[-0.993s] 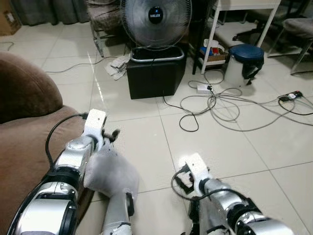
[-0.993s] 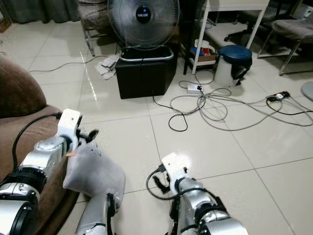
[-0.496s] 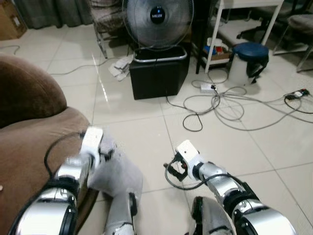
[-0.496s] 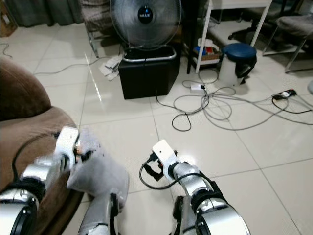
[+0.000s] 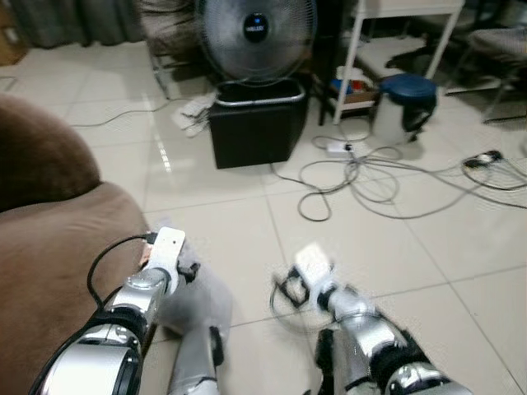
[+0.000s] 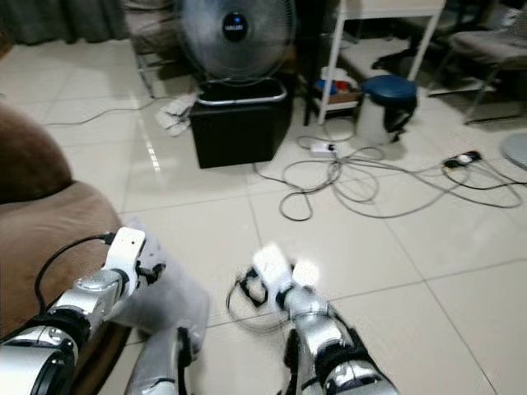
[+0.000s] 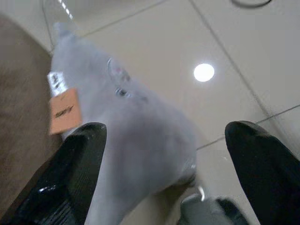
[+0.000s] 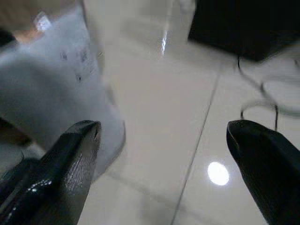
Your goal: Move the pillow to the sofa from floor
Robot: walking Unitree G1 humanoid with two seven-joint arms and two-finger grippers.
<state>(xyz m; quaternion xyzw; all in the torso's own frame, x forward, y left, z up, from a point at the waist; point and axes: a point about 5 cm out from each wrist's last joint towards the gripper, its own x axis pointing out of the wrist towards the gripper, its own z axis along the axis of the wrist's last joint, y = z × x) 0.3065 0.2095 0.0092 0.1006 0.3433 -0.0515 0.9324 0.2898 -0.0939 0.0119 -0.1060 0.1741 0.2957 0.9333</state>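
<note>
We find the camera view shifted against half a second ago; the fan and box sit a little further left, and the picture is softer. The left hand [image 7: 164, 173] has stayed by the pillow [image 5: 193, 300], with the wrist housing now lower and nearer the sofa [image 5: 58, 247] edge. The right hand [image 8: 159, 173] has moved little; its arm is blurred.

In the left wrist view, the left hand's fingers [image 7: 75, 178] are spread wide, with the pillow lying between them and touching neither that we can see; it grips nothing. An orange tag [image 7: 63, 111] hangs on the pillow beside the sofa. The right hand's fingers [image 8: 61, 168] are likewise wide apart and empty, above bare floor [image 8: 159, 117], with the pillow to one side.

The pillow rests low against the sofa's front edge; we cannot tell whether it still touches the floor.

The black box [image 5: 254, 123] carries the fan [image 5: 255, 37]. A blue-lidded bin [image 5: 399, 103] stands near the white table leg [image 5: 350, 62]. Cables [image 5: 370, 177] loop over the pale tiled floor.
</note>
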